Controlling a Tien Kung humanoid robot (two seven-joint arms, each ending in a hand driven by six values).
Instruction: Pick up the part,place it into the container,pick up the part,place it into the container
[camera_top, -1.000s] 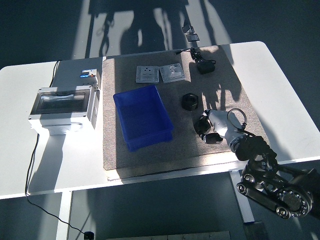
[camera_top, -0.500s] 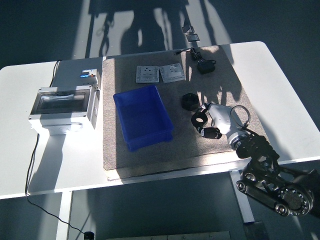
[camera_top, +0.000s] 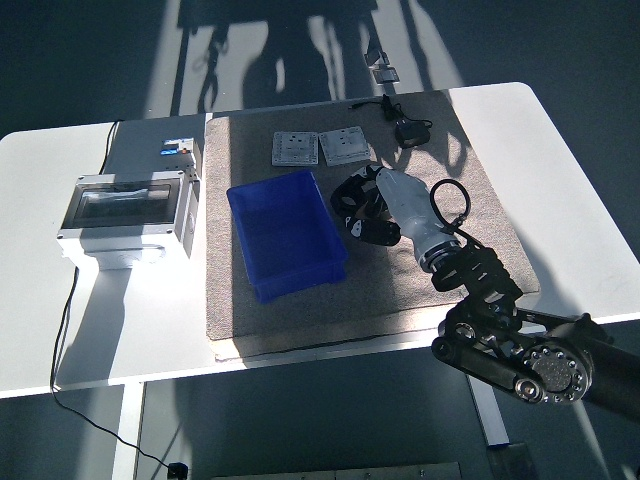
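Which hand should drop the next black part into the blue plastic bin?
Right. The right hand is over the mat beside the blue plastic bin, fingers around the black ring-shaped part. No left hand is visible.

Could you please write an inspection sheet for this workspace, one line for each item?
Surface: white table with a grey mat over its middle.
Job's things: blue container on the mat, looks empty; black ring part under the right hand's fingers, whether lifted cannot be told.
Clutter: two grey switch plates behind the container; white enclosure box on the left; black adapter at the mat's far edge.
Hands: right hand over the part, beside the container; left not in view.
Cables: black cable runs down from the enclosure box; a loop at the right wrist.
Surroundings: dark floor with shadows; nobody seen.
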